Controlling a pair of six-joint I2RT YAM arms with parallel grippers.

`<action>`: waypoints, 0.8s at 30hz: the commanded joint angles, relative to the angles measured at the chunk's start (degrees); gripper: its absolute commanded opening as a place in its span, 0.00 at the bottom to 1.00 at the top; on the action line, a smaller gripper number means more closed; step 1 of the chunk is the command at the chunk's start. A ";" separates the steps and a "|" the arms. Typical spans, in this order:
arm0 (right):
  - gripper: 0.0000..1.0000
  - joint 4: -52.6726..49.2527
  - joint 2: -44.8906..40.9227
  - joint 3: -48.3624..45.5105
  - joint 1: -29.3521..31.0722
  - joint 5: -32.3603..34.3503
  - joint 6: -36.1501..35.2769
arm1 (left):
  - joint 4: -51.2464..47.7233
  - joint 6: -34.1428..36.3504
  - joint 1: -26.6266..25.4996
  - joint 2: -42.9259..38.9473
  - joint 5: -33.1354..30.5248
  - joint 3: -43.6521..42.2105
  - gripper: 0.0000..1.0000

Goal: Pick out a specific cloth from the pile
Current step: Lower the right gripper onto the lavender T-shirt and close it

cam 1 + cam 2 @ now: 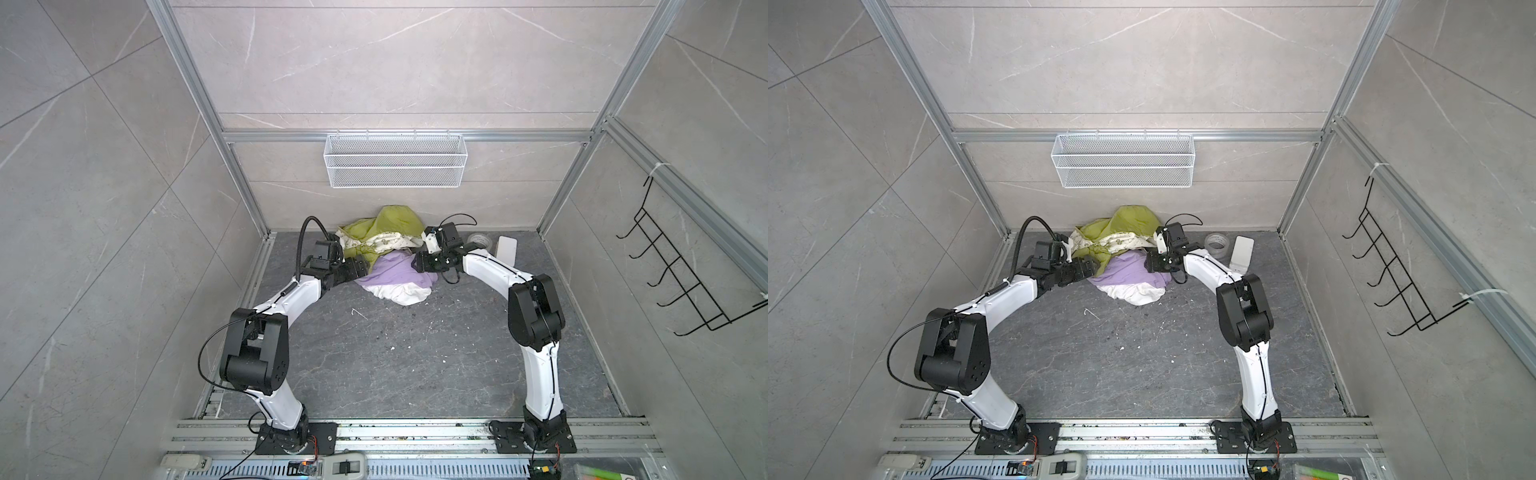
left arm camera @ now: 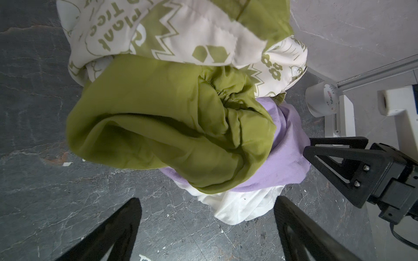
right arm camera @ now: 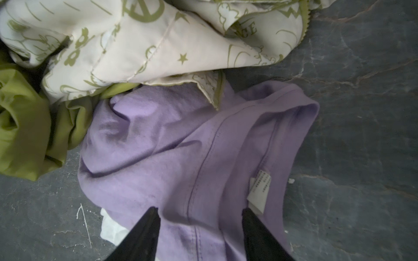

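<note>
Against the back wall of a tiled enclosure, the pile (image 1: 384, 249) of cloths sits on the dark bench (image 1: 415, 365), with the lilac cloth (image 1: 395, 272) at its front over a white cloth (image 1: 405, 294). At the pile's left edge, the left tool (image 2: 207, 217) hangs spread and empty. From the right, the right tool (image 3: 200, 214) straddles a lilac fold, jaws part-closed, grip unclear.

I counted three cloths: one lilac cloth (image 1: 395, 272), one white cloth (image 1: 405, 296), one olive-green printed cloth (image 1: 384, 232); one tape roll (image 1: 1217, 244).
</note>
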 commanded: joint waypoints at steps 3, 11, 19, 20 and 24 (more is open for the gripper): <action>0.53 -1.14 2.42 2.69 0.55 0.93 -0.20 | 0.88 -0.49 -0.55 0.30 1.60 1.25 0.95; 0.44 -1.16 3.59 4.26 0.62 -0.37 0.33 | 0.61 -0.48 -0.70 0.89 1.86 1.53 0.95; 0.37 -0.75 3.24 4.50 0.60 -0.80 0.73 | 0.57 -0.52 -1.11 0.85 1.87 1.68 0.95; 0.36 -0.75 3.08 4.53 0.62 -0.95 0.76 | 0.49 -0.50 -1.11 0.82 1.86 1.70 0.95; 0.28 -0.53 2.84 4.74 0.66 -0.94 0.94 | 0.31 -0.40 -1.11 0.64 1.84 1.60 0.94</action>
